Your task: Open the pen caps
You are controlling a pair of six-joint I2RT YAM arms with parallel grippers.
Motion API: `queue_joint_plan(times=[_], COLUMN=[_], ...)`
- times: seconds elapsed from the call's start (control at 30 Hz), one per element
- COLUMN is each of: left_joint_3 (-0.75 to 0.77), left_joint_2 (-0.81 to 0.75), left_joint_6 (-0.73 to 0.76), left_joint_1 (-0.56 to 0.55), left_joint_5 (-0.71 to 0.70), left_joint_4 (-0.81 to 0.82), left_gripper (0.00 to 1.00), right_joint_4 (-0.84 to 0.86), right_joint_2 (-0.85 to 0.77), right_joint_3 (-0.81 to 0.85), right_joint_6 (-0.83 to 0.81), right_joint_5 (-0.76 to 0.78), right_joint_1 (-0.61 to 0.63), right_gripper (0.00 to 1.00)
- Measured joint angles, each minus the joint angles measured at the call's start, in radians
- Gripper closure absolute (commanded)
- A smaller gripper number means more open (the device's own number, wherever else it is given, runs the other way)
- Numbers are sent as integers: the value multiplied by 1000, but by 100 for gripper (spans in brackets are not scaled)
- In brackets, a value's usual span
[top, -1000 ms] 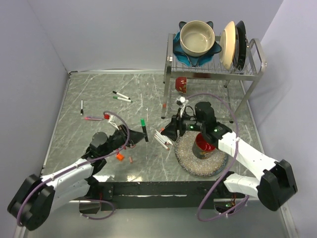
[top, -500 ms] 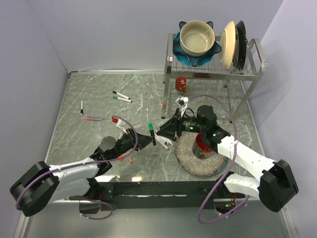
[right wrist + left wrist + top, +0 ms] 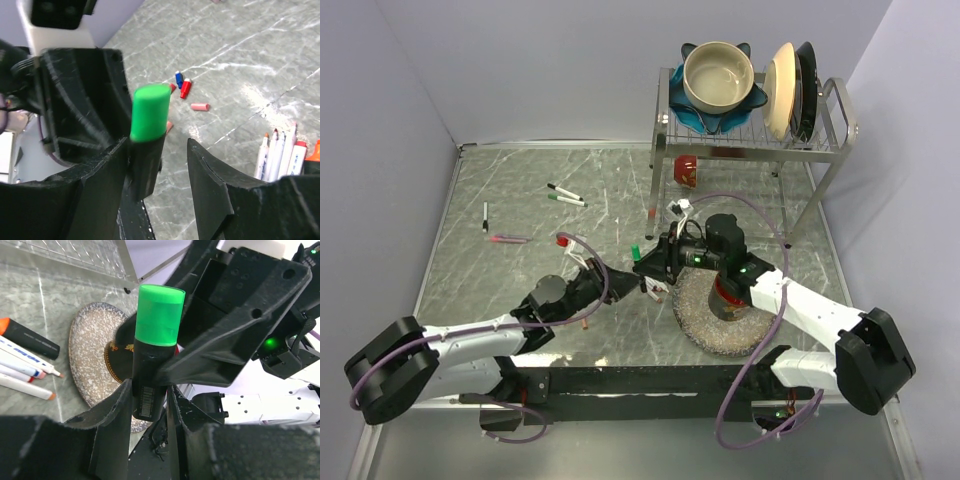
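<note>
Fingers of the left gripper [image 3: 149,390] are clamped narrow on the lower barrel of a black marker [image 3: 145,360]. The marker is held upright in the air over the middle of the worktop [image 3: 520,180]. Its green cap [image 3: 159,315] is seated on the top end.

A white printed label [image 3: 147,399] with barcode-like lines is on the barrel between the fingers. The print is too small to read. No other writing or brand can be read in any view.

The right gripper [image 3: 159,145] faces the left gripper from the opposite side. Its jaws stand apart around the marker. In the right wrist view the barrel lies against one finger just below the cap, and a clear gap remains to the other finger. The cap is not gripped.

Loose caps on the worktop, close together:
- blue cap [image 3: 178,79]
- red cap [image 3: 186,88]
- pink cap [image 3: 200,106]

A row of uncapped white markers [image 3: 277,147] lies side by side, just off the left rim of a speckled plate [image 3: 705,335]. A black marker with an orange tip [image 3: 29,338] lies beside them. A dark red cup [image 3: 728,295] stands on the plate.

Several more markers [image 3: 565,195] lie toward the far left corner. A dish rack [image 3: 750,140] with a bowl and plates stands at the far right corner.
</note>
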Motion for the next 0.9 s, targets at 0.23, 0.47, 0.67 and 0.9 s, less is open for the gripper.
queue_joint_plan(times=[0.23, 0.47, 0.67, 0.9], left_joint_3=[64, 81, 67, 60], left_joint_2=[40, 29, -131, -284], left_joint_6=[14, 31, 44, 29], left_joint_1=[-56, -84, -90, -90], left_joint_5=[-80, -142, -192, -311], left_joint_4=[-92, -156, -193, -260], left_gripper=[97, 23, 14, 22], right_joint_4=[-9, -76, -192, -402], right_joint_2=[29, 50, 56, 150], right_joint_3=[10, 50, 126, 218], right_joint_6=[-20, -65, -226, -488], right_joint_5=[14, 1, -93, -279], right_joint_1=[11, 14, 15, 15], right_gripper=[96, 100, 100, 100])
